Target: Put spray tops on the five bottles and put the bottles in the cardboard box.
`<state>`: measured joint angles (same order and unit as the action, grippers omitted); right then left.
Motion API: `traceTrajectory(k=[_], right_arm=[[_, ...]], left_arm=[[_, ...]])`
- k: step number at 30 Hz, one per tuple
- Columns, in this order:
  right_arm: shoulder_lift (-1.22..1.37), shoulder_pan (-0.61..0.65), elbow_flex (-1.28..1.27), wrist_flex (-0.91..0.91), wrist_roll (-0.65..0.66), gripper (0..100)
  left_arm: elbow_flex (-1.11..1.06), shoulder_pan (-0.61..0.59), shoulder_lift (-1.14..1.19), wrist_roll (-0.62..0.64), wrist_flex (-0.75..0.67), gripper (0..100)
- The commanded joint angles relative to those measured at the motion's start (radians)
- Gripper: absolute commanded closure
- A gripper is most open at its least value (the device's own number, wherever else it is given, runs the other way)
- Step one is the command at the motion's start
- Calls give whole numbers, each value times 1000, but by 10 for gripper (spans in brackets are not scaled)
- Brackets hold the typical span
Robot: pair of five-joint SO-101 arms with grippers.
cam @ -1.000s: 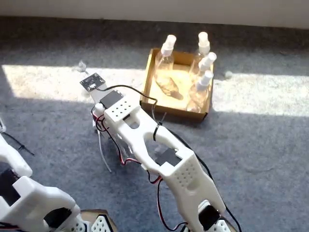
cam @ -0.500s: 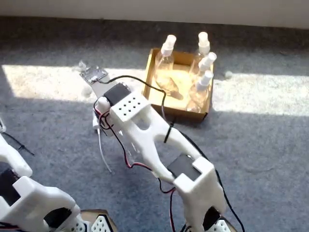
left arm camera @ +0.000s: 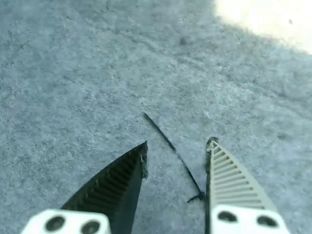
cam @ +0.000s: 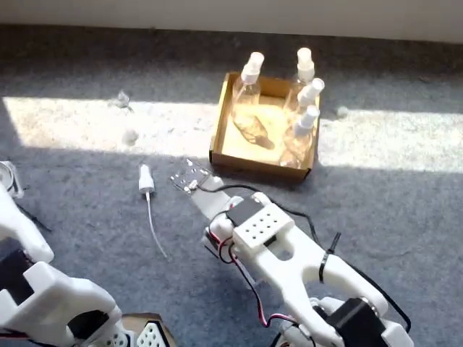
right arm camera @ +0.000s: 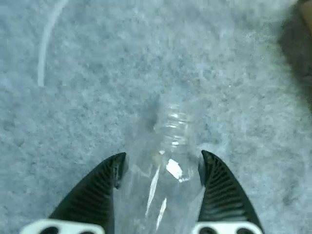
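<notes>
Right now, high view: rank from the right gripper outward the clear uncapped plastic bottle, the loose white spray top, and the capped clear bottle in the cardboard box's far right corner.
1. Clear uncapped plastic bottle: between the right gripper fingers.
2. Loose white spray top: on the carpet to its side.
3. Capped clear bottle: in the cardboard box, far right corner.

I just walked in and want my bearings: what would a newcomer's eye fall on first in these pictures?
The sunlit cardboard box at the far side of the carpet stands out first, with four spray-topped bottles upright inside. Next comes the right gripper, which holds a clear topless bottle between its fingers. One loose spray top with its long tube lies on the carpet beside that arm.
</notes>
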<state>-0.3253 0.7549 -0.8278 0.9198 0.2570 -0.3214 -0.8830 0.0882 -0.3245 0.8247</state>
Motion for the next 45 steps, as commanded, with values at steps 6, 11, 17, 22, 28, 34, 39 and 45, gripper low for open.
traceTrajectory(k=[6, 11, 17, 22, 28, 34, 39, 45], right_arm=[[-58, -71, -64, -102, 46, 924], [-58, -168, -67, -99, 37, 906], [-61, -252, -68, -77, -21, 831], [-61, -257, -68, -54, -25, 831], [-61, -266, -67, -4, -25, 831], [-61, -351, -65, -4, -23, 831], [-61, -375, -64, 13, -20, 829], [-61, -375, -62, 61, -25, 827]], left_arm=[[42, 101, -12, -28, 132, 806], [48, 102, -16, -29, 132, 806], [44, 104, -16, -29, 132, 806], [30, 153, -16, -28, 158, 806], [-45, 371, -41, 8, 249, 806], [-344, 503, -348, 74, 169, 806], [-644, 581, -641, 77, 14, 806], [-696, 599, -651, 77, -26, 806]])
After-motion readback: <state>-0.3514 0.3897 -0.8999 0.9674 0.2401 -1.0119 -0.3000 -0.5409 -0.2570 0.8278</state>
